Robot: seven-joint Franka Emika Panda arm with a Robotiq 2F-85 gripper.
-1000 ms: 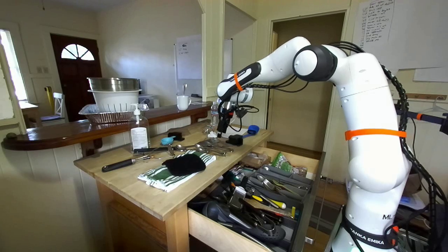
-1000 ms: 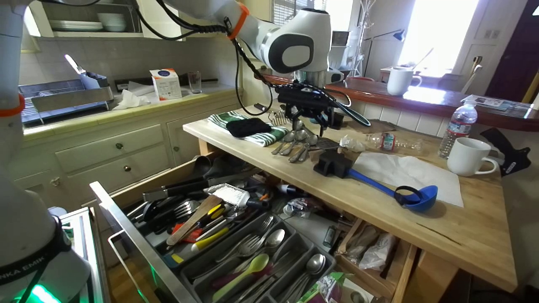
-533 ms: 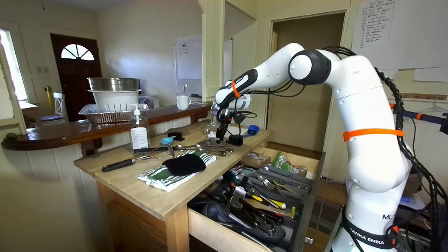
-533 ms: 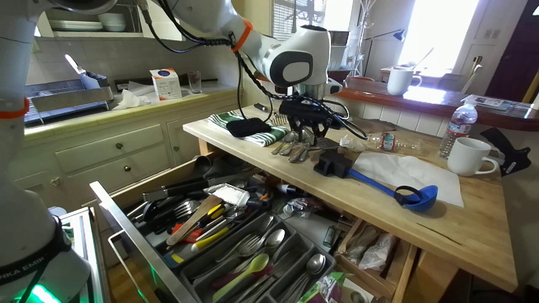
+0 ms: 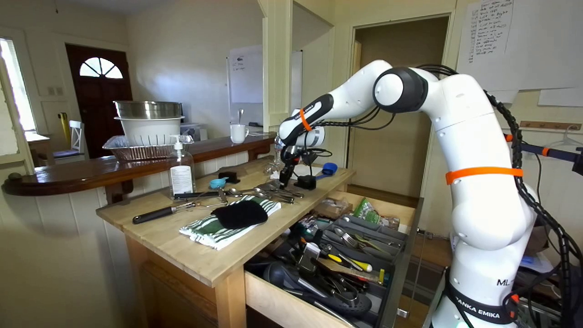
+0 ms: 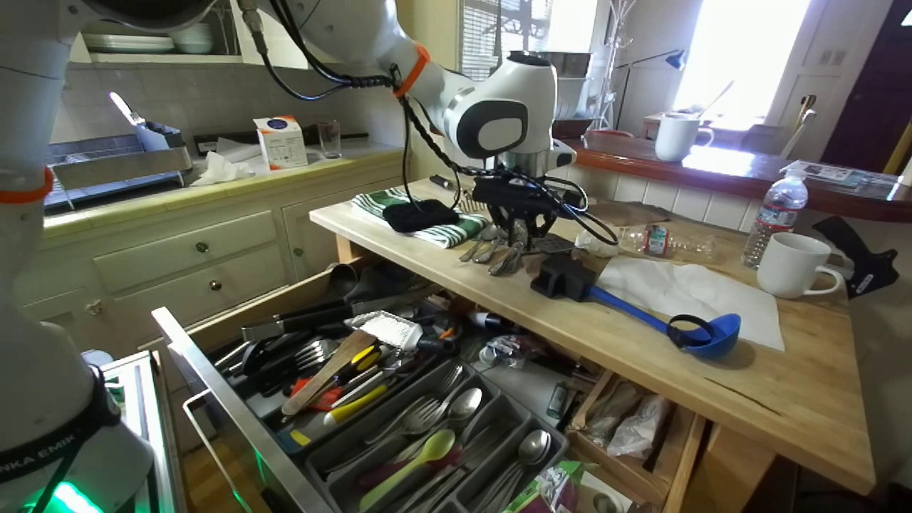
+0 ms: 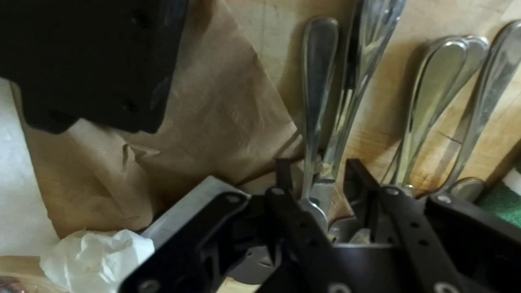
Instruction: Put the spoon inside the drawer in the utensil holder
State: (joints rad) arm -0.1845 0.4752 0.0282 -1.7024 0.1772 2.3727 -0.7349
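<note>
In the wrist view a metal spoon point(image 7: 319, 65) lies on the tabletop, its neck between the fingers of my gripper point(image 7: 320, 173). The fingers stand apart, with a gap on either side of the neck. A second metal utensil point(image 7: 368, 61) with a flat, broad end also runs between them. Part of the spoon's bowl is hidden behind the left finger point(image 7: 283, 175). In an exterior view the gripper is low over several spoons point(image 6: 491, 249) near the table's front. Below, the drawer point(image 5: 291, 303) is pulled out, and inside it sits the grey utensil holder point(image 6: 524, 422) with cutlery in its compartments.
A striped towel point(image 6: 456, 234) with a black cloth point(image 6: 420, 215) lies to one side of the gripper. Close on the other side are a black block point(image 6: 563, 276) and a blue ladle point(image 6: 716, 338). Brown paper point(image 7: 228, 93) lies under the utensils. A mug point(image 6: 794, 263) and bottle point(image 6: 776, 214) stand farther off.
My gripper has come down to the utensils on the tabletop. Its fingers have drawn closer together around the spoon's neck, still apart. The drawer and other things have not moved.
</note>
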